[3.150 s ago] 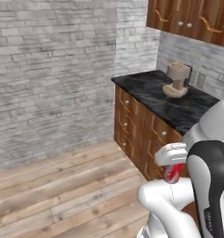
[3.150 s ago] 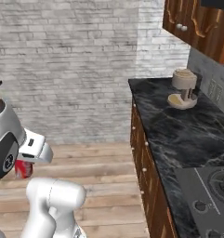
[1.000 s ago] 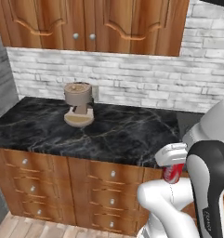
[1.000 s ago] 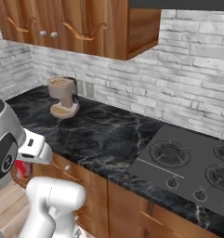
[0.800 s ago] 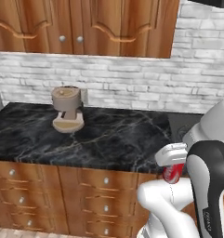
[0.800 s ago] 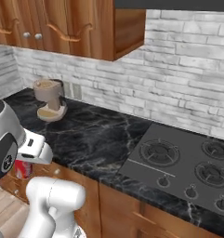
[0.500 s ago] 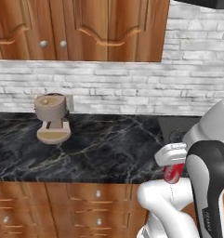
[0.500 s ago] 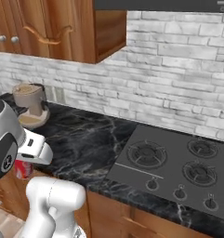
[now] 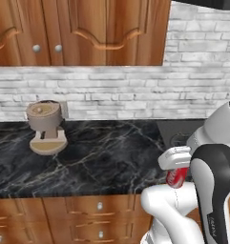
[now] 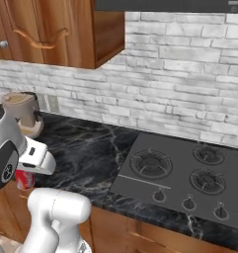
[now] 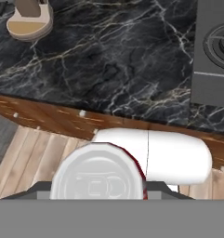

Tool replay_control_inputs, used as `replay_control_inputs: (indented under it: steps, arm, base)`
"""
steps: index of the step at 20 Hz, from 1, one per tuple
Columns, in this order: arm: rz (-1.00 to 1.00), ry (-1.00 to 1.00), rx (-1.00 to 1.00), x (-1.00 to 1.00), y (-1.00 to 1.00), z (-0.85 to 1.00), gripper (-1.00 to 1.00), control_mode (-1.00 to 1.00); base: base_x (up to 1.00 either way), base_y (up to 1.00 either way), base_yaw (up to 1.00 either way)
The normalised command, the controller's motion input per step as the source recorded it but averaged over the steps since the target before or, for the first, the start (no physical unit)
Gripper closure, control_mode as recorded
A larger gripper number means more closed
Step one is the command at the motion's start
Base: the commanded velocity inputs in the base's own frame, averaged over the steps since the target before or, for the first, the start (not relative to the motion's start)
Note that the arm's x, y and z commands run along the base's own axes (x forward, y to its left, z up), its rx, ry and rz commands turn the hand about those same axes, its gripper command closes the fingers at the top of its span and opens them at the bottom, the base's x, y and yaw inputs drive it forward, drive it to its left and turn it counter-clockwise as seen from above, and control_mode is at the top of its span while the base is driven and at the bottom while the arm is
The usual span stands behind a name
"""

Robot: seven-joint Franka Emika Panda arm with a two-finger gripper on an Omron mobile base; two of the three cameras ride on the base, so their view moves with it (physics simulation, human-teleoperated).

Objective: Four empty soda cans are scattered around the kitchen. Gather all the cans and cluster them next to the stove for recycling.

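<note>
Your fingers [image 11: 97, 197] are clamped on a soda can [image 9: 176, 177], upright, held off the surface's [image 10: 86, 148] front edge; the stove [image 10: 189, 178] lies fwd and to the right, w/ bare surface beside its left edge

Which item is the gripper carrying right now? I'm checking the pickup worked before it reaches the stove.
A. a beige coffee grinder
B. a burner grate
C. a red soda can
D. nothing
C: the gripper is shut on a red soda can, its silvery top filling the hand view.
</note>
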Motion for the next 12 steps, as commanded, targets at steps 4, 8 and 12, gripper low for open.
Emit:
replay_control_inputs:
  steps: [4,8,12]
  arm:
    - [0.0,0.0,0.0,0.0,0.0,0.0,1.0,1.0]
    - [0.0,0.0,0.0,0.0,0.0,0.0,1.0,1.0]
    - [0.0,0.0,0.0,0.0,0.0,0.0,1.0,1.0]
  base:
    - [0.55,-0.01,-0.24]
    - [0.58,0.0,-0.26]
    - [0.61,0.0,-0.25]
